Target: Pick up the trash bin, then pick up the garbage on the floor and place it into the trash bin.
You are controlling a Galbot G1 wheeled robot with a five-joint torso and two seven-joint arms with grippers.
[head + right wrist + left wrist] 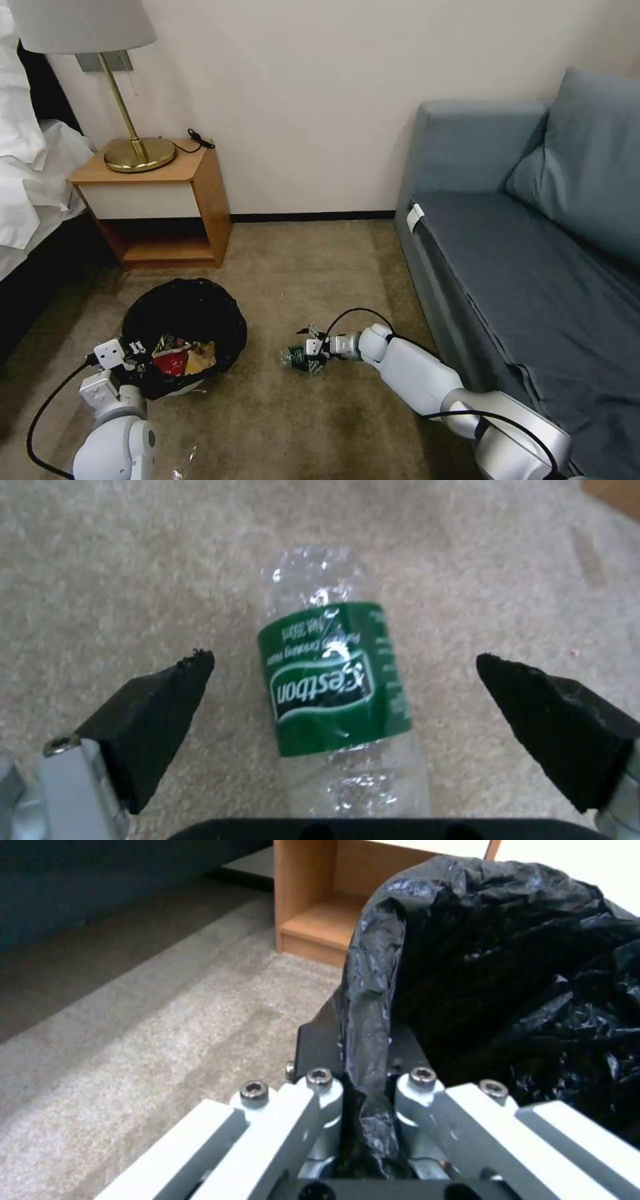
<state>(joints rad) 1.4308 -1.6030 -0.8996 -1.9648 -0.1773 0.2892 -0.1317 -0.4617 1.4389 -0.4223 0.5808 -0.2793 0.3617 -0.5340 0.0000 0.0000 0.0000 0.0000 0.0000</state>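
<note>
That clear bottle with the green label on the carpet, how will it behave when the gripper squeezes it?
The bottle looks empty and crinkled, so probably light and likely to crush. Lying on its side between the open right gripper fingers, it may roll if nudged.

Black bag [507,965] over my trash bin's [183,333] rim: thin crinkly plastic film, glossy. My left gripper [365,1100]: smooth matt pale links, shiny metal screws. Bottle [340,690] between my right gripper's [343,730] fingers [157,715]: clear crumpled plastic, glossy green label. Those pads look matt black, rough-edged. Carpet [320,280]: beige, short rough pile. Nightstand [160,207]: smooth wood-look panels.
</note>
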